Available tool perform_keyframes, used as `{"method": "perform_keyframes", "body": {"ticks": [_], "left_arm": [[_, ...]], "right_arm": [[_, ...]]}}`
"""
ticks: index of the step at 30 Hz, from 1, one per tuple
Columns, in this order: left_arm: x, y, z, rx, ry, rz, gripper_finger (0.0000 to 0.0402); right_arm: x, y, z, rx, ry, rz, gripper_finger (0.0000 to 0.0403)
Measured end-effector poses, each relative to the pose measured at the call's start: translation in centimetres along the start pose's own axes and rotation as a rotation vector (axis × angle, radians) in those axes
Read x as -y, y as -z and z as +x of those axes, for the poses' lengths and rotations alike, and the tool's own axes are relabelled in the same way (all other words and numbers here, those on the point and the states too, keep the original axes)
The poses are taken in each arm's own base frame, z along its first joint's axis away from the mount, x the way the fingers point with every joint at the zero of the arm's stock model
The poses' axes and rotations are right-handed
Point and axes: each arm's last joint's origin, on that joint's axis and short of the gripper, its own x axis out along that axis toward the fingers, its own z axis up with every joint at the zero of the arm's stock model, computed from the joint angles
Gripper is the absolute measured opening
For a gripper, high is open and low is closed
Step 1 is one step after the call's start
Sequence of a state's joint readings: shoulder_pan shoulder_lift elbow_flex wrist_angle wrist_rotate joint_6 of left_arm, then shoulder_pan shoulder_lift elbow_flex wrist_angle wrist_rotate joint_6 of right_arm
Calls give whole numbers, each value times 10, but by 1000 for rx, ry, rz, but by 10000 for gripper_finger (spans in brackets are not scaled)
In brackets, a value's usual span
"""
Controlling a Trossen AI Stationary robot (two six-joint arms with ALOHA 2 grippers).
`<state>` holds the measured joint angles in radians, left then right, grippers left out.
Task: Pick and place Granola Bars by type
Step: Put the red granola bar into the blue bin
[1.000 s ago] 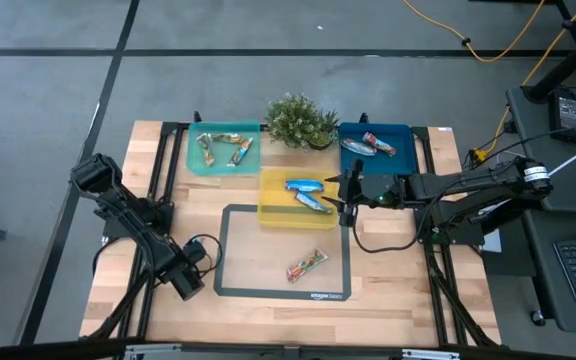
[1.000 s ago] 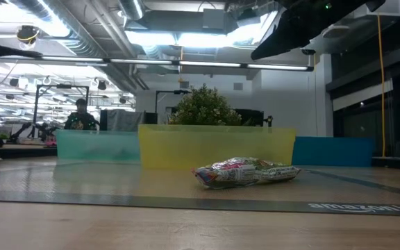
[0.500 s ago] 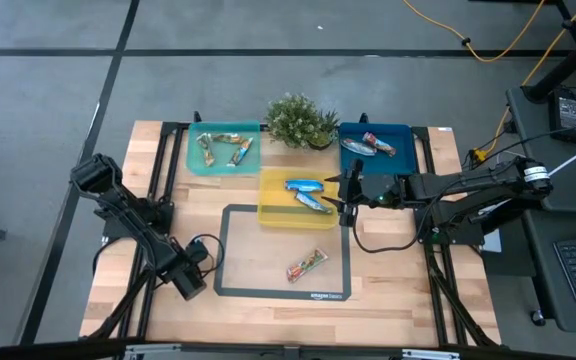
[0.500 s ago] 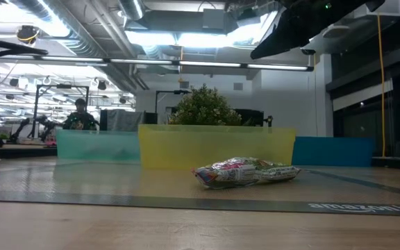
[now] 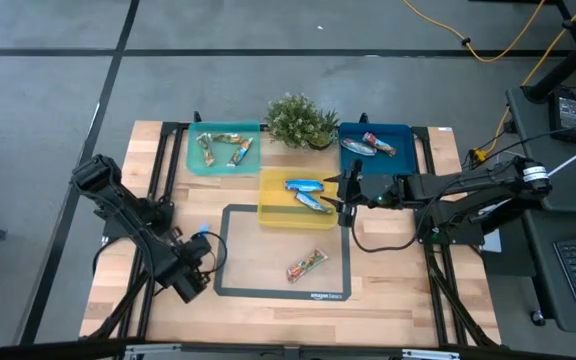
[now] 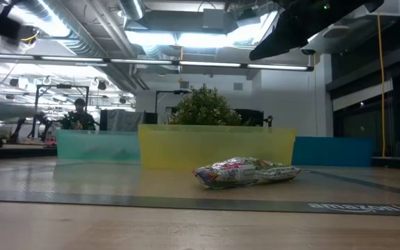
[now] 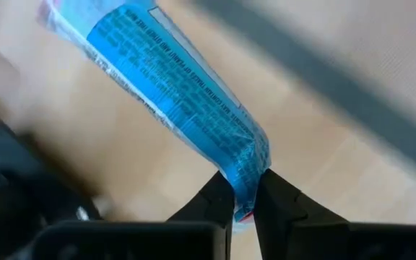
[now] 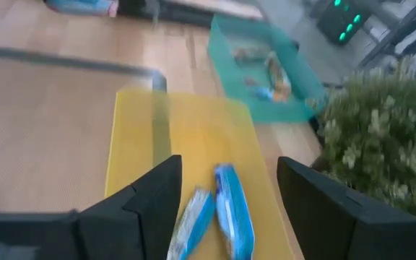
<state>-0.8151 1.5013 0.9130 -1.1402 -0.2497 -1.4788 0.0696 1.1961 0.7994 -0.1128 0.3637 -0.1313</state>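
Observation:
In the left wrist view a bright blue granola bar [image 7: 172,94] is caught between the fingers of my left gripper [image 7: 244,206]. From above, that gripper [image 5: 201,244] is over the bare wood just left of the black-edged mat [image 5: 230,212], with the bar [image 5: 200,232] showing beside it. A silvery bar [image 5: 308,265] lies flat on the mat. Two blue bars [image 5: 306,193] lie in the yellow tray [image 5: 273,215]. Tan bars [image 5: 226,148] are in the teal tray, and silvery ones [image 5: 373,145] in the blue tray. My right gripper [image 5: 346,190] hovers open at the yellow tray's right edge. My left gripper pinches one crimped end of the blue bar [image 7: 243,177] between its two fingertips. The fingers [image 7: 219,195] point steeply down. The rest of the bar reaches out beyond the fingertips, and it appears lifted off the wood.
A potted plant [image 5: 301,120] stands at the far edge between the teal tray [image 5: 193,160] and the blue tray [image 5: 403,135]. Metal frame rails run along both table sides. Bare wood lies near the front edge, below the mat.
My left gripper has shut on the blue bar's end, then risen and tipped. The bar has come up off the wood with it and now shows beside the fingers from above.

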Motion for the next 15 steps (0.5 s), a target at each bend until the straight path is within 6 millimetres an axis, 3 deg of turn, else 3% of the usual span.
{"method": "perform_keyframes", "body": {"ticks": [6, 15], "left_arm": [[5, -24, -31, 285, -11, 28, 21], [11, -57, -61, 684, -65, 118, 21]], "right_arm": [[-3, -16, 11, 189, -54, -1, 229], [-18, -34, 38, 569, -497, -42, 229]]}}
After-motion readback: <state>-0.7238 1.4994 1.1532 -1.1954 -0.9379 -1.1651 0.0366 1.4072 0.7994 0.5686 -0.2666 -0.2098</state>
